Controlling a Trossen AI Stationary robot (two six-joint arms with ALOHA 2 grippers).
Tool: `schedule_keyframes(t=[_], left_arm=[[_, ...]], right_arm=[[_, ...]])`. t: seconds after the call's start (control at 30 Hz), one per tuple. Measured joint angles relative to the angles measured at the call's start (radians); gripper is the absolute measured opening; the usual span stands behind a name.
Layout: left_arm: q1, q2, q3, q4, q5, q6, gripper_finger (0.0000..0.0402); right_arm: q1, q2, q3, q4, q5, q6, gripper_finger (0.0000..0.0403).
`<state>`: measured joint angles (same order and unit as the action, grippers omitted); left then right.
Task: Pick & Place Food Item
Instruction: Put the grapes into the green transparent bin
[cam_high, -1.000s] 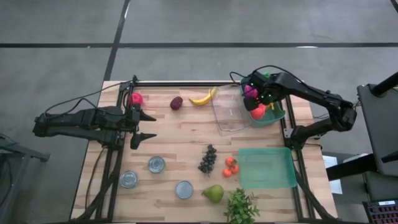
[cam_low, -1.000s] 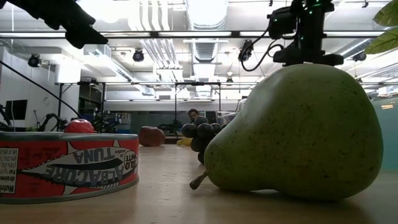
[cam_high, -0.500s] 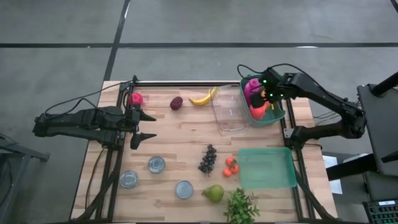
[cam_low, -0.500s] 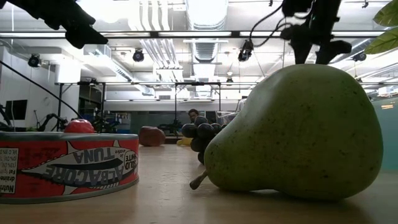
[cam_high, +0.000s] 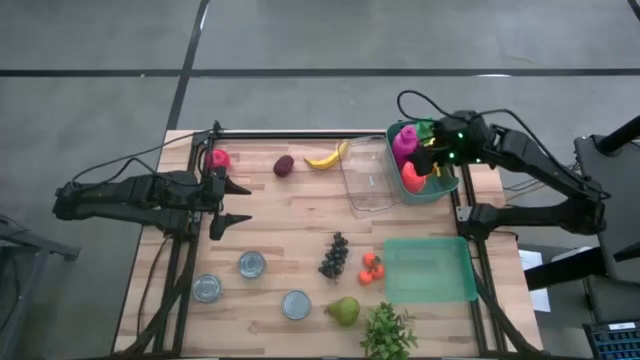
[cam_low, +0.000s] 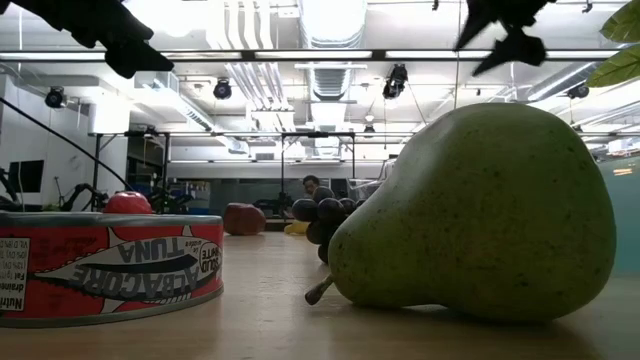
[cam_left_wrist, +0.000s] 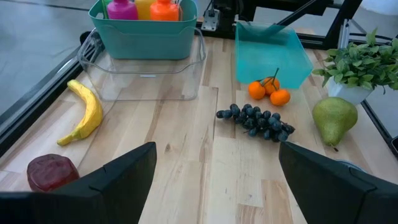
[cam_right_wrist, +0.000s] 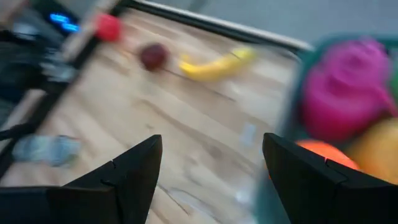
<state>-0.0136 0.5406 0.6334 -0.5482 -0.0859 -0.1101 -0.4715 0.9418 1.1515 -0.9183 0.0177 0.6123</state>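
Nearest the bench (cam_high: 290, 240) front edge: a potted green plant (cam_high: 388, 332), a pear (cam_high: 343, 311) just beside it, and three cans (cam_high: 296, 305) in a loose row toward the left. Just behind: a teal lid (cam_high: 430, 268) lying flat by the right edge, small oranges (cam_high: 371, 266) touching its left side, dark grapes (cam_high: 334, 256) near those. Open bare wood across the middle, between the grapes and the back row, wide enough on both sides of the grapes.

Along the far edge, left to right: a red item (cam_high: 218, 158) at the corner, a dark red fruit (cam_high: 284, 165), a banana (cam_high: 326, 157), a clear tray (cam_high: 368, 176), then a teal bin (cam_high: 428, 178) against the right rail holding pink, orange and yellow items.

Left end effector (cam_high: 226, 205) hovering over the bench's left side, arm stretched in level from the left, fingers spread wide, nothing between them. Right end effector (cam_high: 428, 158) raised above the teal bin at the far right corner, arm bent in from the right, fingers apart and empty, pink item (cam_right_wrist: 348, 87) just beyond them.
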Motion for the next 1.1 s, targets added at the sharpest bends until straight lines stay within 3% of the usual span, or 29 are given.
schedule_keyframes(t=[0.13,0.3,0.43,0.6,0.8,0.97,1.1], left_arm=[[0.000,0.000,0.000,0.000,0.000,0.000,0.0343],[0.000,0.000,0.000,0.000,0.000,0.000,0.0343],[0.000,0.000,0.000,0.000,0.000,0.000,0.0343],[0.000,0.000,0.000,0.000,0.000,0.000,0.0343],[0.000,0.000,0.000,0.000,0.000,0.000,0.0343],[0.000,0.000,0.000,0.000,0.000,0.000,0.0343],[0.000,0.000,0.000,-0.002,0.000,0.000,0.0343]], right_arm=[[0.120,-0.028,-0.089,0.256,0.021,-0.053,0.0277],[0.305,-0.021,-0.278,0.711,0.171,-0.141,0.0277],[0.446,0.061,-0.466,1.216,0.325,-0.279,0.0277],[0.539,0.194,-0.641,1.680,0.356,-0.532,0.0277],[0.578,0.295,-0.729,1.875,0.357,-0.555,0.0276],[0.584,0.329,-0.721,1.841,0.338,-0.479,0.0276],[0.590,0.335,-0.690,1.806,0.307,-0.531,0.0276]])
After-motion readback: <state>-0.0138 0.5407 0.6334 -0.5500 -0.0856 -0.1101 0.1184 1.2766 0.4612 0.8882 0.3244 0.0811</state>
